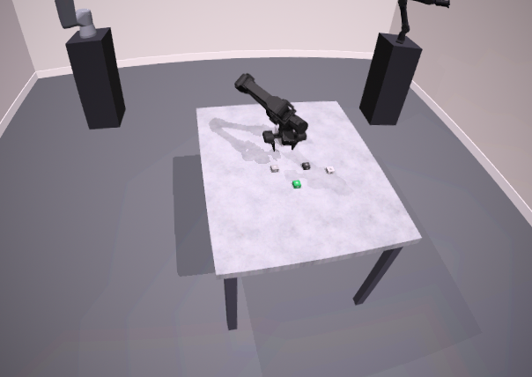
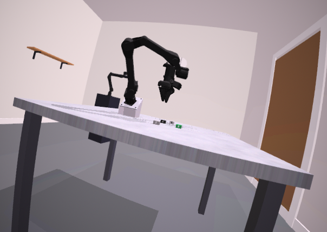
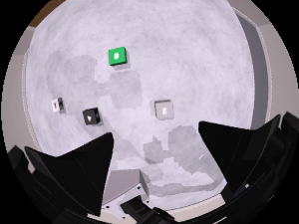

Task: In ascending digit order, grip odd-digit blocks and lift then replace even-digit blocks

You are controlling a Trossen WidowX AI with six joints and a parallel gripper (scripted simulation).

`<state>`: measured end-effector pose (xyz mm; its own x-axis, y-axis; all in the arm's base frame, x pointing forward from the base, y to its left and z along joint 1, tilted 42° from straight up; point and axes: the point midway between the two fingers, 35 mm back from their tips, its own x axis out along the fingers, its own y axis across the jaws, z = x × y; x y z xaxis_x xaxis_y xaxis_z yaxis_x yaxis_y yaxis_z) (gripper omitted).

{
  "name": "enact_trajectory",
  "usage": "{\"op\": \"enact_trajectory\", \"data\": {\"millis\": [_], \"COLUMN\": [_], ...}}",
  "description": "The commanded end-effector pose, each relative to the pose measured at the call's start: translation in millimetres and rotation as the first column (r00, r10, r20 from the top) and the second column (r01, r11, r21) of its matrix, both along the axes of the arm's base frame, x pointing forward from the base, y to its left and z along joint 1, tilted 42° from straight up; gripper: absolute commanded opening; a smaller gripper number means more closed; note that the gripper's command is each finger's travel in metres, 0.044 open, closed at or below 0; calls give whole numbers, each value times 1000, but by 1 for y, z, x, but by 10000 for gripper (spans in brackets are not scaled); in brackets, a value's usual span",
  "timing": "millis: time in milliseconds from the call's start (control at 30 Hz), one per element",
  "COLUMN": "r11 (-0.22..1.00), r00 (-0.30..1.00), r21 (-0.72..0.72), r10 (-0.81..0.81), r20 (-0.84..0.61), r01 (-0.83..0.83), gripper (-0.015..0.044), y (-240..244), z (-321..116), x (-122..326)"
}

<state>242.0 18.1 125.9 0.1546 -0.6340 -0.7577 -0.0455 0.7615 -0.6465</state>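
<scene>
A green block (image 1: 297, 184) (image 2: 178, 126) (image 3: 118, 56), a light grey block (image 1: 275, 168) (image 2: 156, 122) (image 3: 163, 110), a black block (image 1: 306, 166) (image 2: 163, 121) (image 3: 92, 116) and a white block (image 1: 330, 170) (image 2: 171, 123) (image 3: 57, 105) lie apart on the table. Each shows a small printed mark, too blurred to read surely. My gripper (image 1: 284, 149) (image 2: 164, 102) (image 3: 156, 132) is open and empty, pointing down, well above the table. In the wrist view the grey block lies just beyond the gap between the fingertips; the black block is beyond the left finger.
The blocks stand on a pale marbled table (image 1: 308, 224) (image 2: 189, 140). The arm's white base (image 2: 129, 111) (image 3: 125, 180) stands on it, behind the blocks in the top view. Shadows of the arm fall across the table top. Two other arms stand on dark pedestals away from the table.
</scene>
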Motion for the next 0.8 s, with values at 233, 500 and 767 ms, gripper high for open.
{"op": "enact_trajectory", "data": {"millis": [233,500,767], "r11": [1000,1000,1000], "r00": [1000,1000,1000], "r21": [-11,-11,-11], "r10": [1,1,1], "r20": [-19,-19,-19], "r01": [-2,-2,-2], "gripper": [400,400,400], "y": [102,102,102], "z": [-95,-95,-95], "x": [-14,-14,-14]}}
